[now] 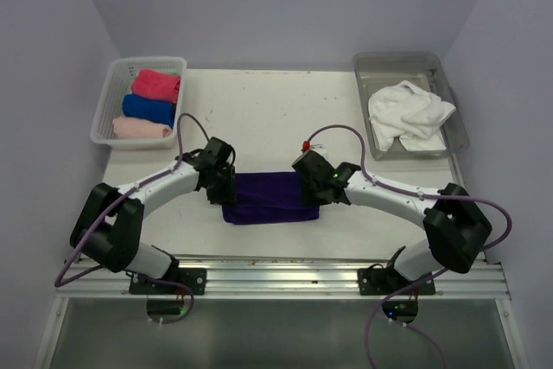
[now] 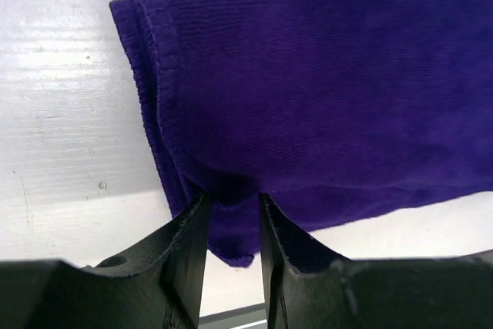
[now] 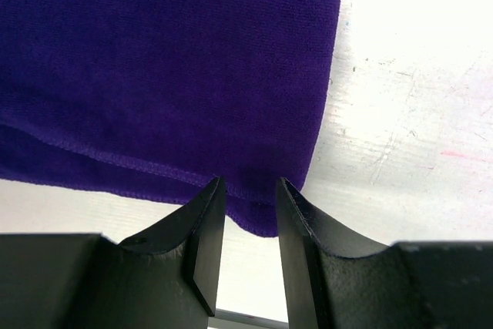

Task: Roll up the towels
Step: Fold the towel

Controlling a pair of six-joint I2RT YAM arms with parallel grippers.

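White mesh basket [image 1: 102, 123]: three rolled towels [image 1: 149, 110]; clear plastic tray [image 1: 453, 105]: crumpled white towels [image 1: 409, 114]. Left hand [image 2: 233, 199], right hand [image 3: 250, 182] each part open at folded purple towel [image 1: 270, 196].

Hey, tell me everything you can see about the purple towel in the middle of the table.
The purple towel is deep violet terry-like cloth with stitched hems, folded flat into a layered rectangle on the white table. The left tool is part open over cloth at its left end; the right tool straddles its right end, grip unclear. It is not yet rolled.
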